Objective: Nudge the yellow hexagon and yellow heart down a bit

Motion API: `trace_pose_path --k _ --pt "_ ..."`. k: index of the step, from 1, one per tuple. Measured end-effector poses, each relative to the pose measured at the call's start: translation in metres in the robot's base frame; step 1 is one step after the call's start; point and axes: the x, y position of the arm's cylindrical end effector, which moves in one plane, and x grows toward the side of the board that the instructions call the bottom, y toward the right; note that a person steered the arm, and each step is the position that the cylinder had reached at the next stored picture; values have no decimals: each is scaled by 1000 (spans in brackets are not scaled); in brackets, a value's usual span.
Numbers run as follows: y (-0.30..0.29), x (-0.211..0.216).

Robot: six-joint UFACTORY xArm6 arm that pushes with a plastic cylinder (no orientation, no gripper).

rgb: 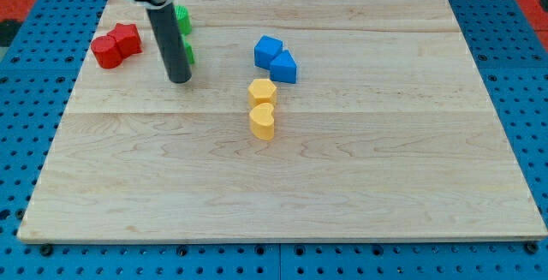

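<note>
Blue pegboard frames a pale wooden board whose planks run across the view, and all the blocks I am working with sit in its upper half.

Going from the view's left: 2 red blocks, shapes hard to make out, sit touching each other near the board's left edge. Next comes my tip, the lower end of the straight dark rod; it carries no fingers or jaws, so there is nothing to open or close. The rod stands in front of 2 green blocks, hiding most of both, and I cannot tell whether the tip touches the lower one.

Further right, the yellow hexagon block and the yellow heart block stand stacked in a short column near the board's middle, hexagon above, heart below, touching. That alignment suits me: I judge that a push from above the hexagon would carry both down together.

My tip is well apart from them, up and to their left, so the nudge is not yet begun.

Just above and right of the hexagon, a blue cube and a blue block with a peaked top crowd the spot I would need.
</note>
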Motion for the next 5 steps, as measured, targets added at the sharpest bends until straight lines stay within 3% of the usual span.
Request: trace_pose_path --k 2,3,4,5 --pt "-1 -35" --pt "16 -12" --pt "-51 -5" --pt "-37 -48"
